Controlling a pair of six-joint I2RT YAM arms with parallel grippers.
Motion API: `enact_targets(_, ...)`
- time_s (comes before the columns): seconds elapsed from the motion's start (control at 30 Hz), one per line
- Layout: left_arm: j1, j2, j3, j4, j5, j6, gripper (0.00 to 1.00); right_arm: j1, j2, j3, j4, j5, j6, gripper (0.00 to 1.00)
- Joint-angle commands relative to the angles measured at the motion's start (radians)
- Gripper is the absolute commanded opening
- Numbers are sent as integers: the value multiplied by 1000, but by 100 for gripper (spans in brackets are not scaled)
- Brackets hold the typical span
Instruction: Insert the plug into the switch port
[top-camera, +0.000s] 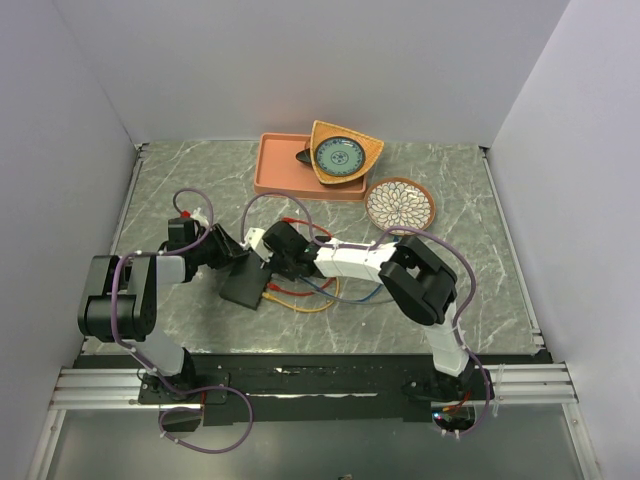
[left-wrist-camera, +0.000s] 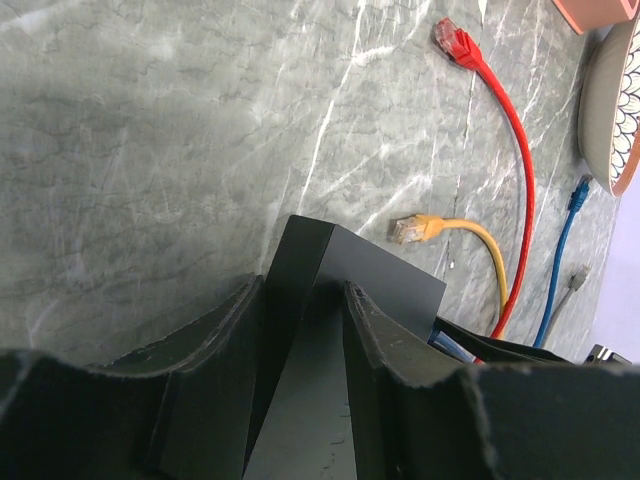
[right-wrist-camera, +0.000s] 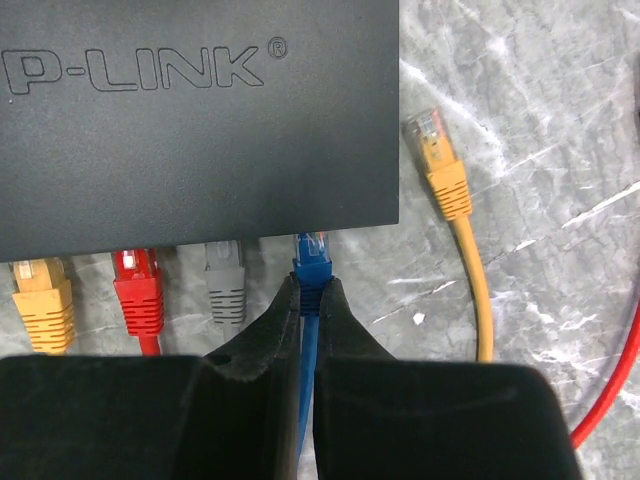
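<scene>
Lining one switch (right-wrist-camera: 200, 130) sit four plugs (right-wrist-camera: 224, 275) (blue plug (right-wrist-camera: 311, 258) pinched).

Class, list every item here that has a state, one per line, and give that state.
left gripper, part open at the switch
right gripper, shut on the blue plug
blue plug, at a port, not fully in
grey plug, plugged into the switch
loose yellow plug, lying unplugged beside the switch
</scene>
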Motion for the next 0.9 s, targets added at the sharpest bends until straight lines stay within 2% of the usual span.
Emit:
enact_targets(0.0, -12, 12, 9, 3, 87, 3, 42, 20, 15, 70, 82, -5, -22, 0)
enact_targets(0.6, -13, 17, 0, 34, 139, -8, 41, 26, 24, 134, 93, -79, -40, 0)
enact_targets(0.87, -12, 8, -18, 57, 157, -28, 34, 21, 60, 220, 101, -117, 16, 0)
